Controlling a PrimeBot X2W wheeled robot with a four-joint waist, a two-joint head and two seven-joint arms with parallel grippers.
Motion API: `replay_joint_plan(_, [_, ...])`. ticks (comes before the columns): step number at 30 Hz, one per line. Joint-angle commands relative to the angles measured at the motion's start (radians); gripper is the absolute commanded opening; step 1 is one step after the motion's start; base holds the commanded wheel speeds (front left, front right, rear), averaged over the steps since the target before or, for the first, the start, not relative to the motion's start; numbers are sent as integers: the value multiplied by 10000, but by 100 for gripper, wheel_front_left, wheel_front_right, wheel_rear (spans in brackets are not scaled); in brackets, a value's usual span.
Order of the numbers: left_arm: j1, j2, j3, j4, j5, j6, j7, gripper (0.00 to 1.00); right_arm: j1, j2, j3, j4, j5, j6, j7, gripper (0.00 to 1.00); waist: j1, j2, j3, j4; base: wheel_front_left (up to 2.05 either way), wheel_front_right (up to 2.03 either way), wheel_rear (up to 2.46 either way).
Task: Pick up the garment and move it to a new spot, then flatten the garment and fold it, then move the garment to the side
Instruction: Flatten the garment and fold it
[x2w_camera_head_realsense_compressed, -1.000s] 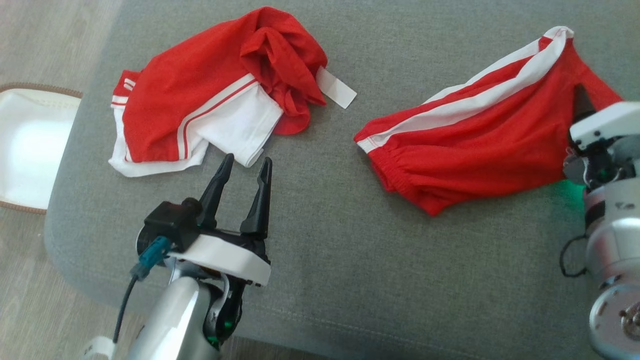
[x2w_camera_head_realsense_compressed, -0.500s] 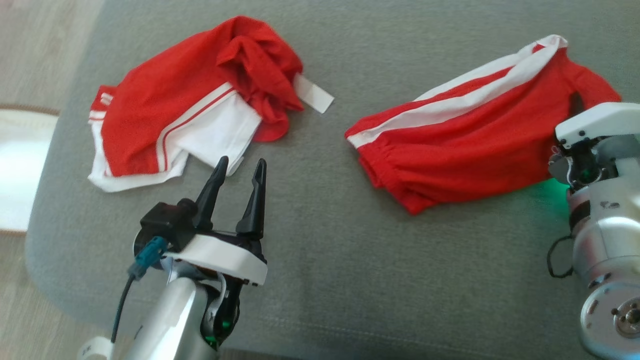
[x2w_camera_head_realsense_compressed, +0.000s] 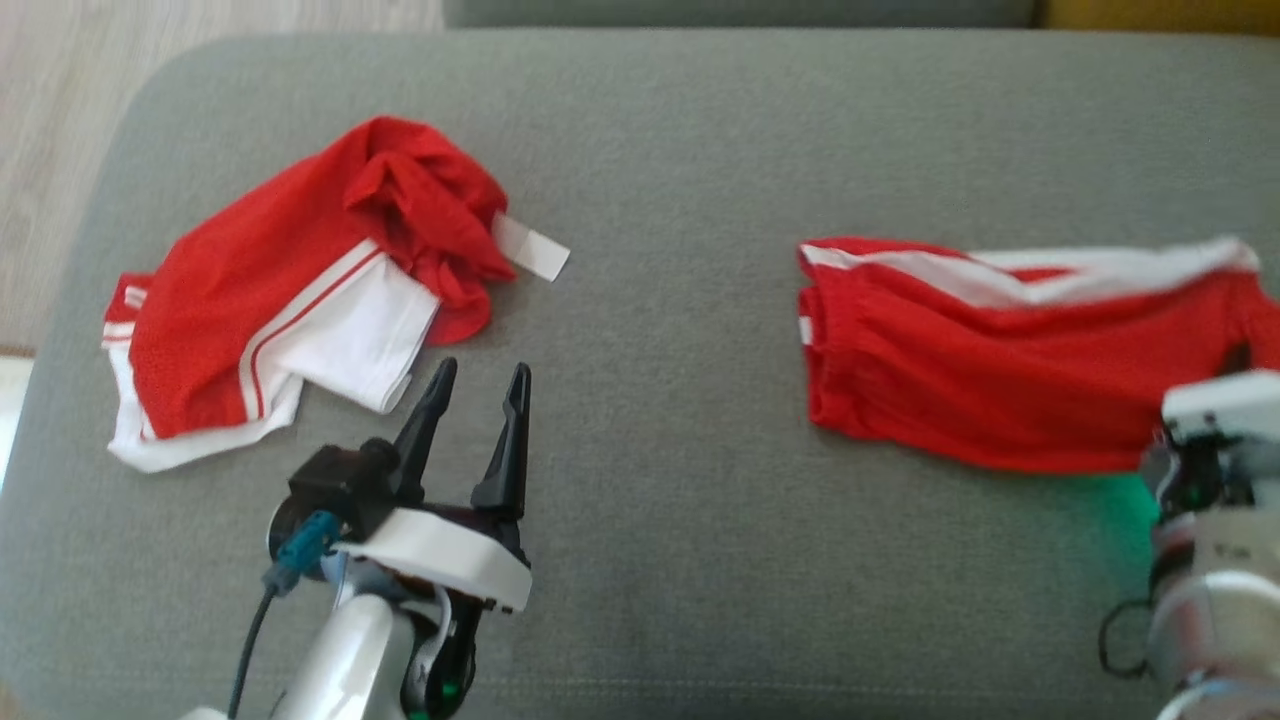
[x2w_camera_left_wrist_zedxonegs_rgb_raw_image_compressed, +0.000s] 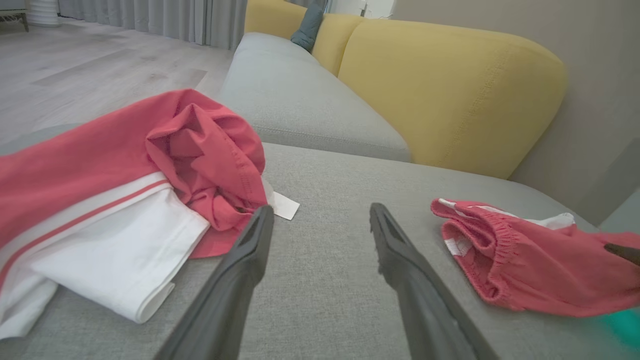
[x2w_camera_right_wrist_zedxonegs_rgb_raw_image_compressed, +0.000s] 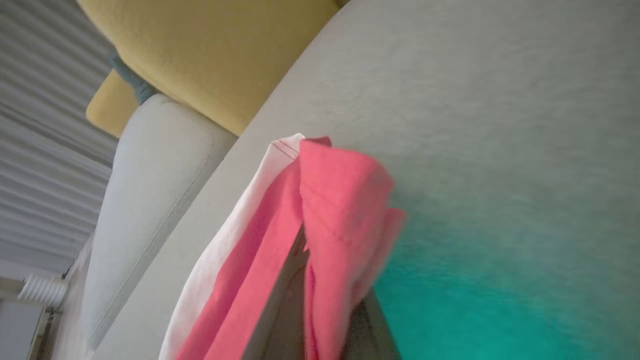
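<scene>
A grey cushion (x2w_camera_head_realsense_compressed: 680, 500) with rounded corners carries everything. Pale wood floor (x2w_camera_left_wrist_zedxonegs_rgb_raw_image_compressed: 75, 65) lies beyond it, with a yellow backrest (x2w_camera_left_wrist_zedxonegs_rgb_raw_image_compressed: 450, 90) and grey curtains (x2w_camera_left_wrist_zedxonegs_rgb_raw_image_compressed: 150, 20) behind.

The shorts (x2w_camera_head_realsense_compressed: 1000, 400) lie on the robot's right half of the cushion. Their long axis runs almost straight across the head view, with the gathered waistband toward the middle and the leg end at the right gripper (x2w_camera_head_realsense_compressed: 1235, 365). The white stripe runs along the far edge. The right fingers are clenched on that leg end, and the right wrist view shows red cloth pinched between them.

The left gripper (x2w_camera_head_realsense_compressed: 482, 370) hovers with fingers spread and nothing in them, just beside the crumpled shirt (x2w_camera_head_realsense_compressed: 250, 300) and its white label (x2w_camera_head_realsense_compressed: 530, 250).

A second ago the shorts slanted, with the stripe end farther from the robot, and the waistband sat close to the label. Now they lie level and well apart from the shirt. The camera has also tilted, so the cushion's far edge is in view.
</scene>
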Motion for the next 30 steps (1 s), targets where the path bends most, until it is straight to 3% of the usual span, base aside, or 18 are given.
replay_joint_plan(1, [-169,32,354,-268,48,13,-91,100,-25,84,13,-390,-70,-7,-159,0,0,0,-261,-197,0,0,0])
replay_joint_plan(5, [-37,32,352,-284,16,69,-91,100,243,252,-267,-777,97,-7,19,0,0,0,-427,-304,0,0,0])
replay_joint_plan(11, [68,32,339,-232,51,42,-91,100,351,341,580,-1403,550,-7,135,0,0,0,-573,-298,0,0,0])
replay_joint_plan(19, [232,32,471,-104,6,64,-91,100,701,348,4034,-1869,3489,-7,19,0,0,0,-994,-218,0,0,0])
replay_joint_plan(20, [290,32,482,-62,-12,68,-91,100,1043,348,5075,-2325,4336,-7,32,0,0,0,-1076,-204,0,0,0])
replay_joint_plan(22, [338,32,482,-26,-20,71,-91,100,1458,348,6051,-2858,5163,-7,19,0,0,0,-1165,-187,0,0,0])
replay_joint_plan(30, [488,32,423,34,4,148,-91,100,2871,349,9081,-4606,7215,-7,-110,0,0,0,-1418,-25,0,0,0])
